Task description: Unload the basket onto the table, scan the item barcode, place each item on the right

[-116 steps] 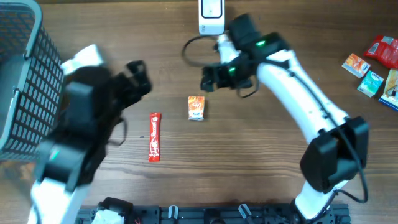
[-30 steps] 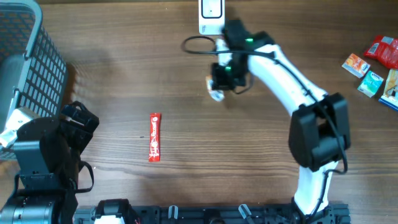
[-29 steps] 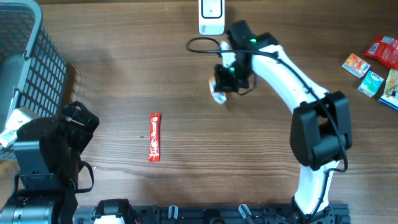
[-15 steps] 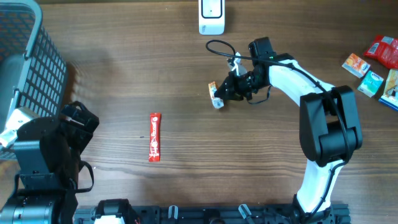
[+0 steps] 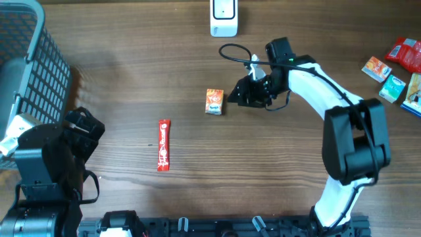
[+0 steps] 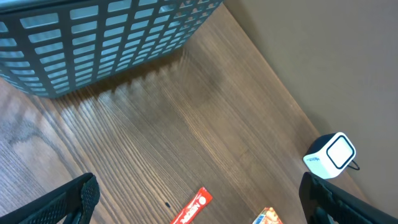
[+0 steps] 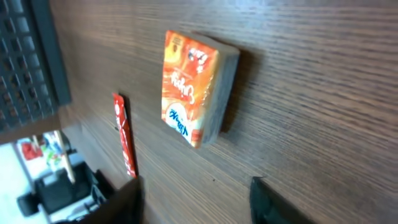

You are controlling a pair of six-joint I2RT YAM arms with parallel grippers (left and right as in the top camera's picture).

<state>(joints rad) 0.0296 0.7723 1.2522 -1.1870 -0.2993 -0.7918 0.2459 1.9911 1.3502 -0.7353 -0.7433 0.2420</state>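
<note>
An orange snack packet [image 5: 214, 101] lies flat on the wooden table, just left of my right gripper [image 5: 232, 96]. That gripper is open with nothing between its fingers. In the right wrist view the packet [image 7: 193, 87] lies ahead of the open gripper [image 7: 196, 205], apart from both fingertips [image 7: 118, 205]. The white barcode scanner [image 5: 223, 18] stands at the table's back edge, behind the packet. My left gripper [image 5: 89, 125] is open and empty at the left side. Its wrist view shows the scanner [image 6: 329, 155] far ahead of the open gripper [image 6: 199, 208].
A red stick packet [image 5: 163, 145] lies left of centre, also in the left wrist view [image 6: 194, 208]. A grey mesh basket [image 5: 26, 79] stands at the far left. Several snack packets [image 5: 395, 66] lie at the far right edge.
My right gripper has opened and let go of the orange packet, which went from hanging tilted in the jaws to lying flat on the table. The left arm has moved to the left.
</note>
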